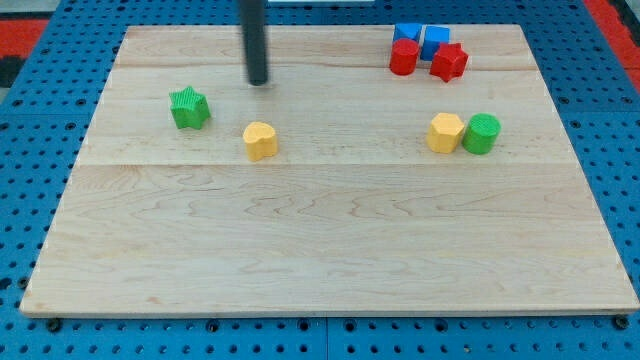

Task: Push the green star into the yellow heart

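The green star (pixel 189 108) sits on the wooden board at the view's left. The yellow heart (pixel 260 141) lies a short way to its right and slightly lower, with a gap between them. My tip (pixel 258 82) comes down from the view's top and stands above the heart, up and to the right of the star. It touches neither block.
A yellow hexagon (pixel 445 132) touches a green cylinder (pixel 481 133) at the right. A cluster at the top right holds two blue blocks (pixel 435 40), a red cylinder (pixel 403 58) and a red star (pixel 449 63). The board (pixel 320 240) lies on a blue pegboard.
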`<state>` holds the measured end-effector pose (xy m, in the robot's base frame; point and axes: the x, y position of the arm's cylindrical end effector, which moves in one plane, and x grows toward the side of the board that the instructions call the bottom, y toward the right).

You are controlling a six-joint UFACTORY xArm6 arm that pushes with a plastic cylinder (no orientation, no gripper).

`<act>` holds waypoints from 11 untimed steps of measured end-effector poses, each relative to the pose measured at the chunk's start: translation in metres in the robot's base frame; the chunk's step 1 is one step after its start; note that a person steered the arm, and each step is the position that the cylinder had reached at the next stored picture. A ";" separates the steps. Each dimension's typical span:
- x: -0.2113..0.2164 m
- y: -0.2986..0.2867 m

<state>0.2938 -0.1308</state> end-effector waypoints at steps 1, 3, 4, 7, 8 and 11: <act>0.010 -0.075; 0.063 0.055; 0.077 0.070; 0.038 0.015; 0.038 0.015; 0.059 -0.047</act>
